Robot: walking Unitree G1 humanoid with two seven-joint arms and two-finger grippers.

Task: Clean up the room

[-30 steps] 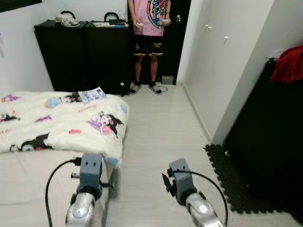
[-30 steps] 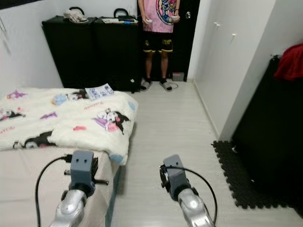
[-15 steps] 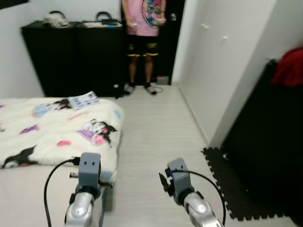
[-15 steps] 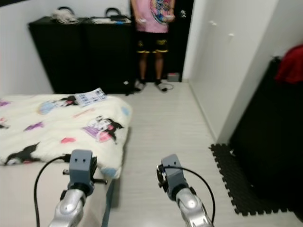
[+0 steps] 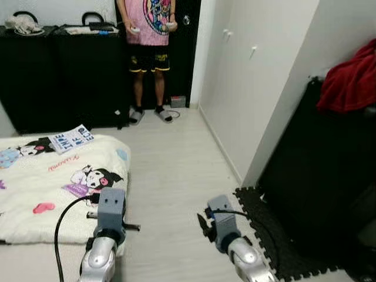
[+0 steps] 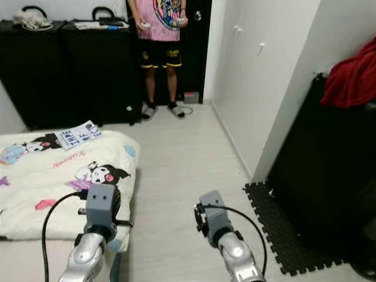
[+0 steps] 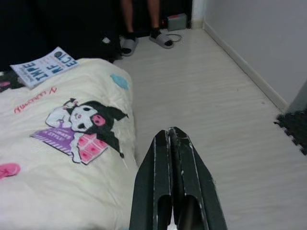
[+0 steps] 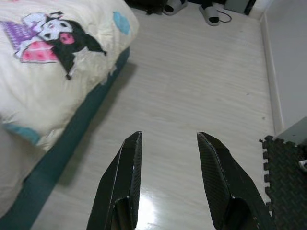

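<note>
Left gripper [image 7: 172,136] has its jaws pressed shut, empty, above the blanket's [image 5: 35,182] edge at lower left. Right gripper [image 8: 168,143] jaws gape over bare floor [image 5: 176,170]. A booklet [image 5: 71,138] (blue lettering) lies on the blanket at left, well beyond both grippers.

Your robot holds both silver arms low and forward, bent at the elbow, wrists level. The left gripper [image 7: 171,136] points ahead with its two black fingers pressed together; the right gripper [image 8: 169,139] aims ahead and slightly down, its fingers spread wide apart, holding nothing.
</note>
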